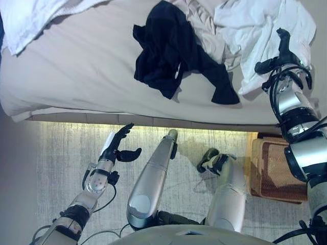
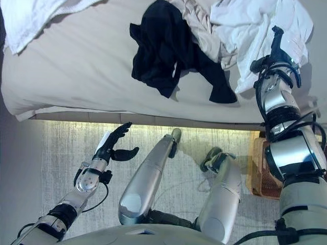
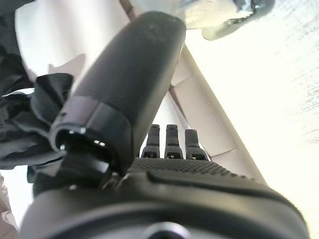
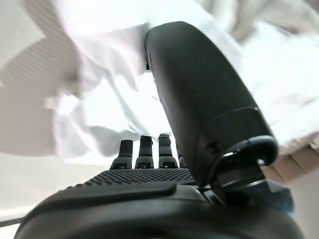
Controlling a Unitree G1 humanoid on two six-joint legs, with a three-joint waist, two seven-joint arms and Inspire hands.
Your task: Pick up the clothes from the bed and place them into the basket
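A black garment (image 1: 176,53) lies crumpled on the beige bed (image 1: 76,71). A beige garment (image 1: 204,25) and a white garment (image 1: 260,30) lie beside it on the right. My right hand (image 1: 280,51) is open, over the near edge of the white garment (image 4: 99,89), fingers straight. My left hand (image 1: 118,145) is open and empty, over the rug below the bed's near edge. The woven basket (image 1: 273,168) stands on the floor at the right, partly behind my right arm.
A white pillow or sheet (image 1: 30,20) lies at the bed's far left corner. A pale rug (image 1: 66,153) covers the floor in front of the bed. The bed's near edge (image 1: 153,121) runs across the view.
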